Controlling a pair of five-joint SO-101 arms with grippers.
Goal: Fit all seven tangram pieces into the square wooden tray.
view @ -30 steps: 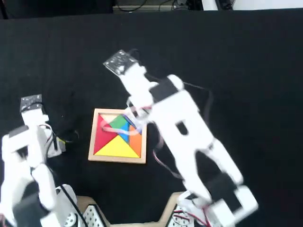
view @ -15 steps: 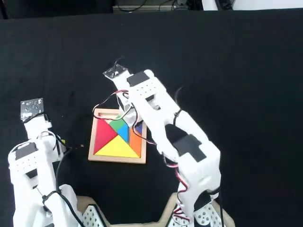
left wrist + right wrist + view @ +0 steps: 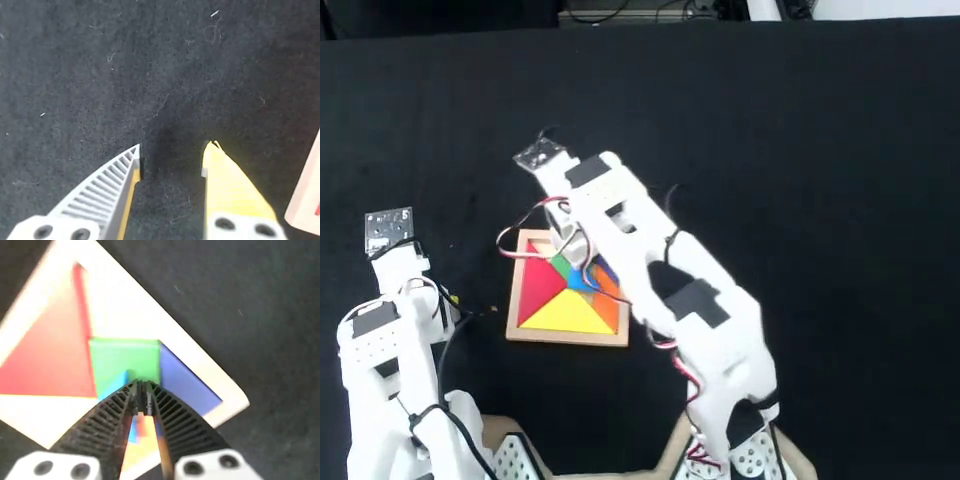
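Close in, left arm (image 3: 380, 340) up on the left of the tray (image 3: 565, 338), well apart from it. Left fingers (image 3: 225, 180) spread apart, holding nothing, over the black surface (image 3: 840, 200), with one corner of the tray off to the side.

Next, the tray itself: square, pale wood, flat on the surface.

- Along the tray's near edge: yellow triangle (image 3: 570, 315).
- On the tray's left side: red triangle (image 3: 537, 292), touching the yellow one.
- On the tray's right side: orange piece (image 3: 604, 310), partly under the arm.
- Around the tray's middle and far side: green square (image 3: 125, 360), with a small light blue piece (image 3: 114, 382) and a dark blue piece (image 3: 187, 385) right against it.

Right arm (image 3: 660, 280) bent in over the tray's right side, hiding part of it. Right fingers (image 3: 112, 415) pressed together, with nothing to see between them. Tips at the edge of the green square, right by the light blue piece. Touching or just above, hard to tell.

Past the tray, more black surface.
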